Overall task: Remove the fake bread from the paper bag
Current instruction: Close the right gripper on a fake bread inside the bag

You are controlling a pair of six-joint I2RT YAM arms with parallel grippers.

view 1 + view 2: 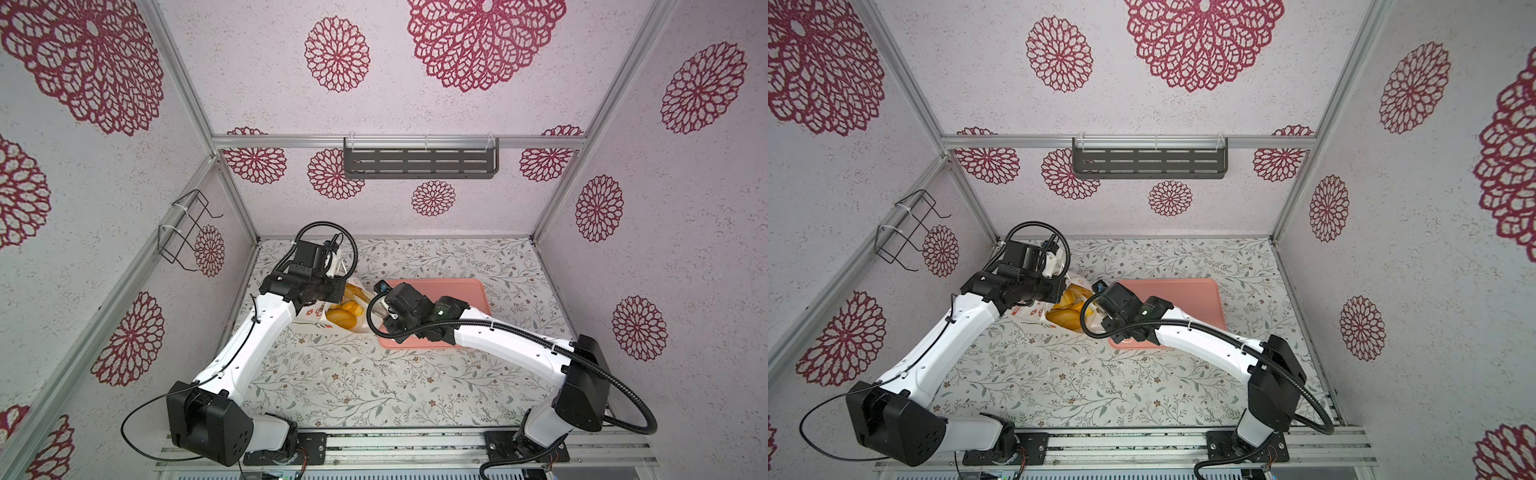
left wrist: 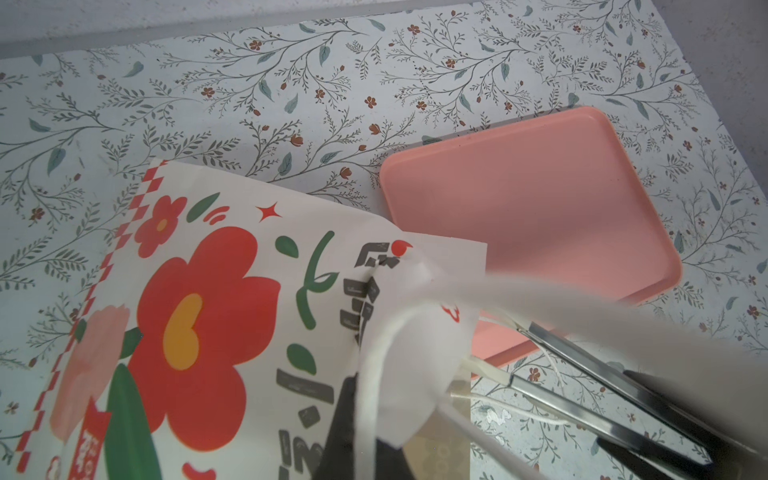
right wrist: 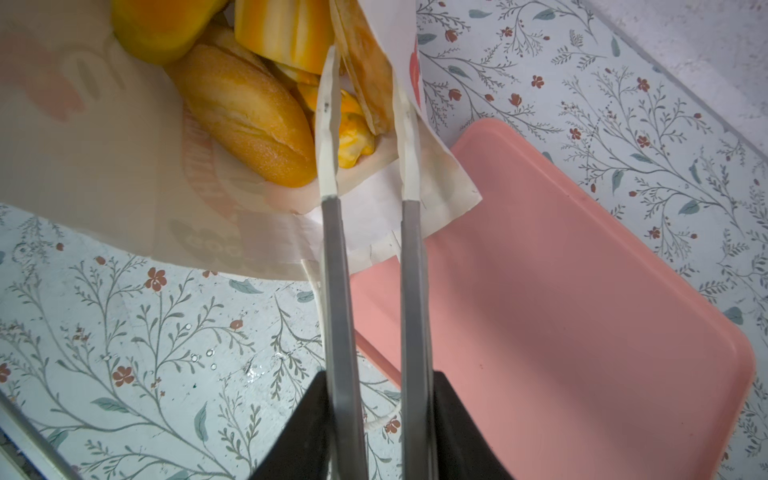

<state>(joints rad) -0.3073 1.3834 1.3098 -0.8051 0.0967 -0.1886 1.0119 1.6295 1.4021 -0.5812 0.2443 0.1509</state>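
White walls (image 1: 457, 104) with crimson rosette print enclose a surface (image 1: 374, 374) covered in a leaf-and-flower pattern.

- Paper bag (image 1: 309, 313) (image 1: 1027, 311): lies on its side between the two arms, with the mouth turned toward the pink tray (image 1: 465, 295) (image 1: 1196, 299). The left wrist view shows its broad face (image 2: 208, 291), printed with red flowers and green leaves.
- Fake bread (image 1: 343, 316) (image 1: 1065, 311): inside the bag, at the open mouth. The right wrist view shows a golden long loaf (image 3: 245, 112), a yellow-orange bun above it and striped orange pieces behind.
- Left gripper (image 2: 496, 349) (image 1: 334, 266): jaws closed together on the bag's upper rim, beside the white cord handle (image 2: 374, 365). That edge is held up off the surface.
- Right gripper (image 3: 365, 104): reaches into the bag mouth. The jaws are set narrowly apart. Between them lie a small yellow-orange piece (image 3: 353, 137) and a brown fold. I cannot tell whether they press on either.
- In the right wrist view (image 3: 561, 291), the tray sits just beside the bag mouth, with the bag's rim flap over its near edge.
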